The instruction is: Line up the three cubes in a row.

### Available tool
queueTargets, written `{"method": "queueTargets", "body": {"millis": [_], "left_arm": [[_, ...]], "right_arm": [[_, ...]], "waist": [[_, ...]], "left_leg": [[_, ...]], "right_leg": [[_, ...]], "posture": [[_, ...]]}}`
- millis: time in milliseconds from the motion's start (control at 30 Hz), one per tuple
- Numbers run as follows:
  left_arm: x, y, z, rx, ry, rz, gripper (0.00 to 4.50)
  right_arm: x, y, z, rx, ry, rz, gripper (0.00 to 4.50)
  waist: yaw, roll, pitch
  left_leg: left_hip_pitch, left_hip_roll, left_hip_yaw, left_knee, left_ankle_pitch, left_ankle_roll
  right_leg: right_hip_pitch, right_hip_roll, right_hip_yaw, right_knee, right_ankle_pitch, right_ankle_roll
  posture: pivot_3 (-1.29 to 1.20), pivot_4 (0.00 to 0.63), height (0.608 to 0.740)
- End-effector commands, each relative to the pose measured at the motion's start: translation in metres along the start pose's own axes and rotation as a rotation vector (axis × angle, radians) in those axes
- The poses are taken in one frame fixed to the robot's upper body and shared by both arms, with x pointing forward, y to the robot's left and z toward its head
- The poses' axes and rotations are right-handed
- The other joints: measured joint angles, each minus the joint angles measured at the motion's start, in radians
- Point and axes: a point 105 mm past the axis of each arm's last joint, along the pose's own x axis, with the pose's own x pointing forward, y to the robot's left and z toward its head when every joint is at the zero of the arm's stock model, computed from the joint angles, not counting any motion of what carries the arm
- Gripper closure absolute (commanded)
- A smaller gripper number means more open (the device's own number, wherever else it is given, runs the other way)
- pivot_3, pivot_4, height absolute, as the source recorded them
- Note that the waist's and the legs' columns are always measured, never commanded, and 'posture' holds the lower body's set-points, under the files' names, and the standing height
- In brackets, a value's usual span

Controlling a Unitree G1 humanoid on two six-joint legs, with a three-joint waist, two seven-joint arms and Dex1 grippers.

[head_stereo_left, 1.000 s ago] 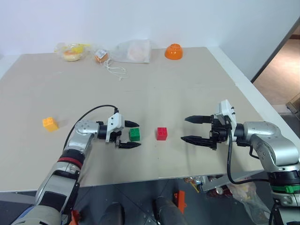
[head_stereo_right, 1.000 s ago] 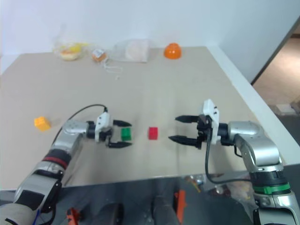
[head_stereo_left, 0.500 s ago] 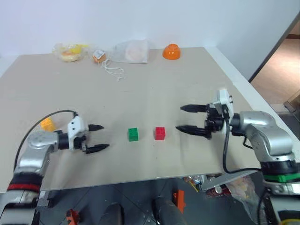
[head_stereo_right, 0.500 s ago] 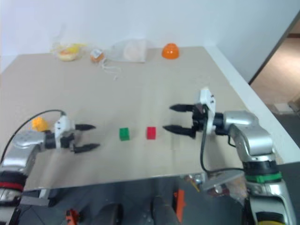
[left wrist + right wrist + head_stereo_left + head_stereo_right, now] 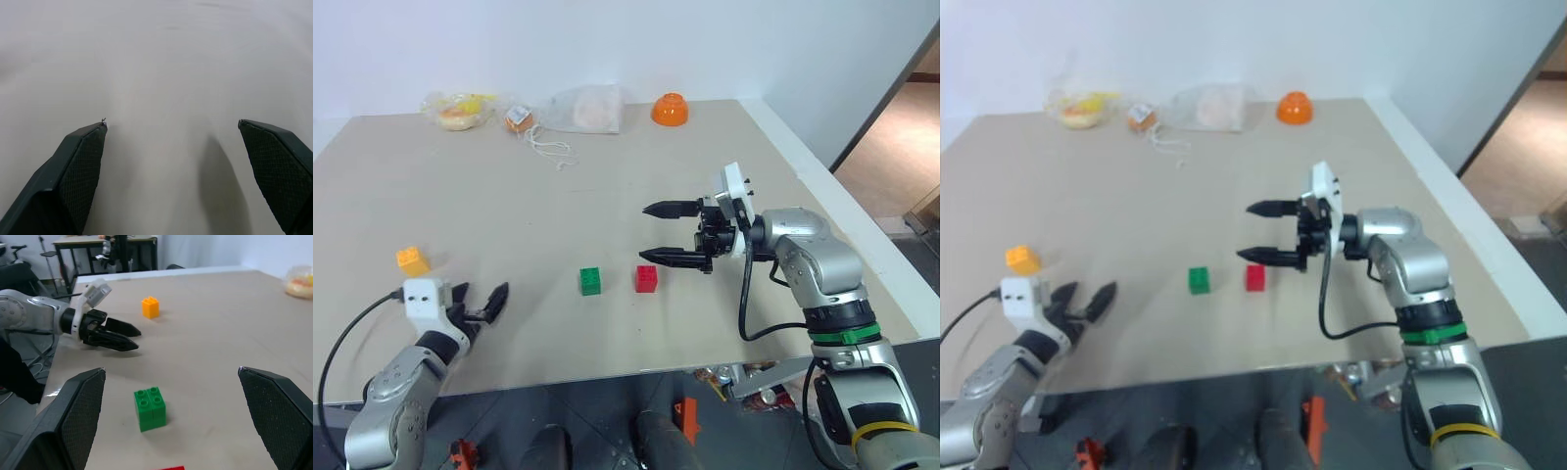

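Observation:
The green cube [image 5: 590, 281] and the red cube [image 5: 647, 279] sit side by side near the middle of the table, a small gap between them. The yellow-orange cube [image 5: 412, 260] lies apart at the far left. My right gripper [image 5: 646, 233] hovers open just behind and above the red cube, pointing left with nothing between its fingers. My left gripper [image 5: 480, 299] is open and empty near the table's front left, between the yellow-orange and green cubes. The right wrist view shows the green cube [image 5: 150, 408], the yellow-orange cube [image 5: 150, 307] and the left gripper [image 5: 122, 335].
An orange bowl [image 5: 670, 109], clear plastic bags [image 5: 587, 108] with food, a small packet [image 5: 521, 117] and a loose string [image 5: 553, 149] lie along the table's far edge. The table's right edge [image 5: 832, 211] drops off beside my right arm.
My left gripper has drawn away from the green cube, leftward and back toward the front edge, leaving the cube on the table. My right gripper has moved left to the red cube.

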Motion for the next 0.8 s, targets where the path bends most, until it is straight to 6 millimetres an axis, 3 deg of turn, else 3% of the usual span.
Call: {"method": "queueTargets", "body": {"millis": [33,133,400,800], "left_arm": [[-0.021,0.041,0.012,0.022,-0.048,0.326,0.03],[-0.021,0.05,0.015,0.024,-0.059,0.412,0.03],[0.0,0.067,0.02,-0.05,-0.049,0.474,0.03],[0.034,0.071,0.032,0.022,-0.072,0.461,0.03]], "right_arm": [[0.007,0.003,0.007,-0.048,-0.013,0.04,0.0],[0.01,0.003,0.007,-0.047,-0.02,0.048,0.0],[0.016,0.002,0.01,-0.071,-0.035,0.049,0.0],[0.019,-0.001,0.016,-0.075,-0.074,0.012,0.0]], "waist": [[-0.001,0.0,0.0],[0.002,0.0,0.0],[0.007,-0.001,0.0],[0.007,-0.001,0.0]], "left_leg": [[0.0,0.002,0.0,0.0,0.0,0.0],[0.0,0.004,-0.001,0.0,0.0,0.0],[0.0,0.004,-0.002,0.0,0.002,-0.002],[-0.001,0.004,-0.002,0.0,0.002,-0.003]], "right_leg": [[0.0,0.002,0.0,0.0,0.001,-0.001],[0.0,0.006,0.001,0.0,0.002,-0.003],[0.001,0.007,0.001,0.0,0.003,-0.004],[0.0,0.007,0.001,0.0,0.003,-0.004]], "posture": [[0.0,0.15,0.74],[0.0,0.15,0.74],[0.0,0.15,0.74],[0.0,0.15,0.74]]}}
